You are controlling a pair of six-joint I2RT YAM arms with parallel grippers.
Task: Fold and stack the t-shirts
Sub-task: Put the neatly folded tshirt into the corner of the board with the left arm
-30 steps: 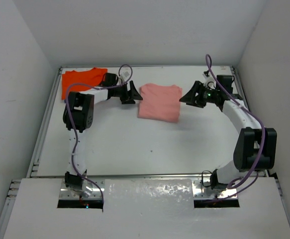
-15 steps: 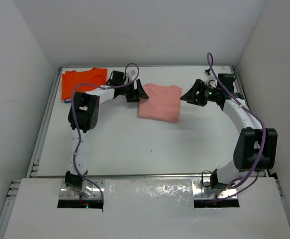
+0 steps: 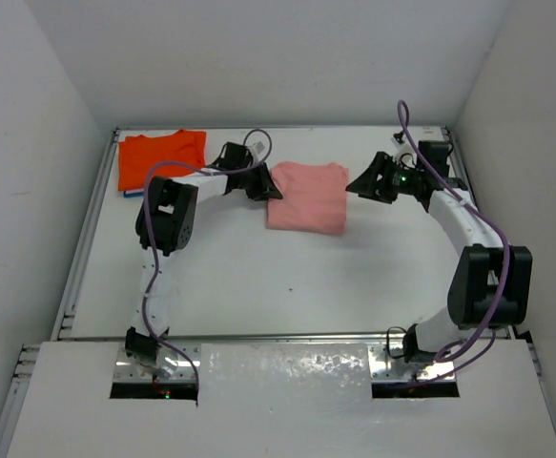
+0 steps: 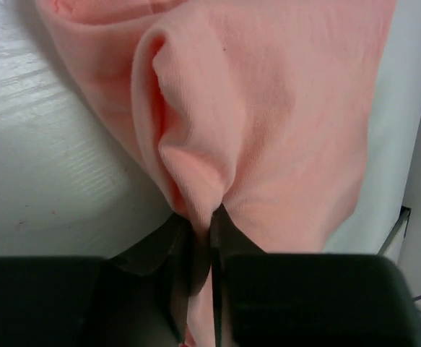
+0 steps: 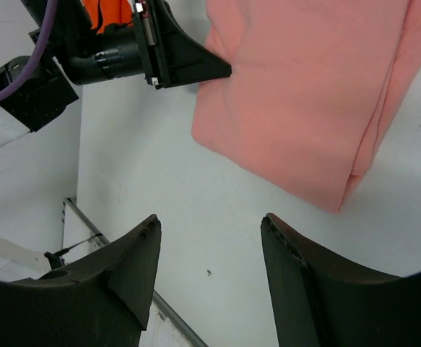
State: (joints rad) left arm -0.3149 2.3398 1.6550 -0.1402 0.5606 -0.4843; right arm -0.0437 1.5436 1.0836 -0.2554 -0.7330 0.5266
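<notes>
Right now the L gripper (image 4: 201,220) is pinched narrow on the pink shirt (image 3: 308,198) — the wrist view shows a ridge of cloth bunched up and nipped btw the two fingertips. The grip is on the shirt's left edge, a bit toward its far end.

The pink shirt sits as a folded packet on the table (image 3: 258,277), approx mid-width and toward the far edge. From above the packet looks near-square, so there's no clear long axis; its folded sides run far-to-near. From the L gripper the whole packet lies to the right, i.e. straight ahead of the fingers.

The orange shirt (image 3: 161,158) lies the other way, flat in the table's far-left corner, w/ a thin blue edge (image 3: 129,192) peeping out at its near-left side.

The R gripper (image 5: 210,225) stands wide, holding nothing. It is just beside the packet's right edge, apparently clear of it, fingers pointed left at it. So the two grippers flank the packet along the left-right line.

Judgement: the next step is prob. moving pink onto orange — a leftward haul, and the L arm is the nearer one to that corner. Gripped at one edge only, the packet could drag open unless the R gripper takes the opposite edge too.
</notes>
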